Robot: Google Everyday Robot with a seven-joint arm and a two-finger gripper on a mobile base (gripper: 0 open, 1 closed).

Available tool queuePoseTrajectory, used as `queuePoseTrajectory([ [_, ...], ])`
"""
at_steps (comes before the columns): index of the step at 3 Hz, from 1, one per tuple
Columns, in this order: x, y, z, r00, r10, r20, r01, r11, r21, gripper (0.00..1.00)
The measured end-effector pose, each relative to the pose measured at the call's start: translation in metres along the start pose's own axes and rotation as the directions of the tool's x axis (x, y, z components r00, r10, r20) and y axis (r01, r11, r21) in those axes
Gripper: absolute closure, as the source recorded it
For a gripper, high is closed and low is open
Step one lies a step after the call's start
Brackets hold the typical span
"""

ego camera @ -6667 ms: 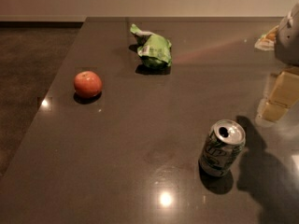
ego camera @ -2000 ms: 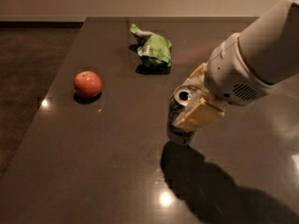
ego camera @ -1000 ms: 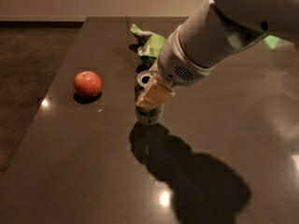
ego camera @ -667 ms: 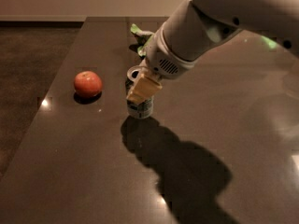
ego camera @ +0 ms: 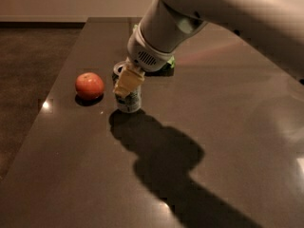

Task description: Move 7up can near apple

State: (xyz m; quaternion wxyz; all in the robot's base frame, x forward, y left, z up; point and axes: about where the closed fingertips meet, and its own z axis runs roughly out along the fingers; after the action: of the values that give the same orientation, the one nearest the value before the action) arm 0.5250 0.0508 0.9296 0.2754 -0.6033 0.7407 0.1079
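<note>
7up can (ego camera: 131, 103) stands upright on the dark table (ego camera: 228, 127), just right of the apple (ego camera: 89, 85), w/ a small gap btwn them. Gripper (ego camera: 125, 85) is at the can's top, also right of the apple, fingers clamped on the can.

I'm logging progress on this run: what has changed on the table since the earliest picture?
The gripper came in from the right, took hold of the 7up can and carried it left across the table. The can is now just right of the apple, not touching it, with the gripper closed on it. The apple stayed put.
</note>
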Motion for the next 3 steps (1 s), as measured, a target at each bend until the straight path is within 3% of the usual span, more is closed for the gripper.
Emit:
queuePoseTrajectory([
  [1, -0.011, -0.006, 0.014, 1.0, -0.003, -0.019, 0.003, 0.9999, -0.017, 0.82],
  [3, -0.021, -0.017, 0.036, 0.999, -0.004, -0.035, 0.003, 0.9993, -0.037, 0.36],
])
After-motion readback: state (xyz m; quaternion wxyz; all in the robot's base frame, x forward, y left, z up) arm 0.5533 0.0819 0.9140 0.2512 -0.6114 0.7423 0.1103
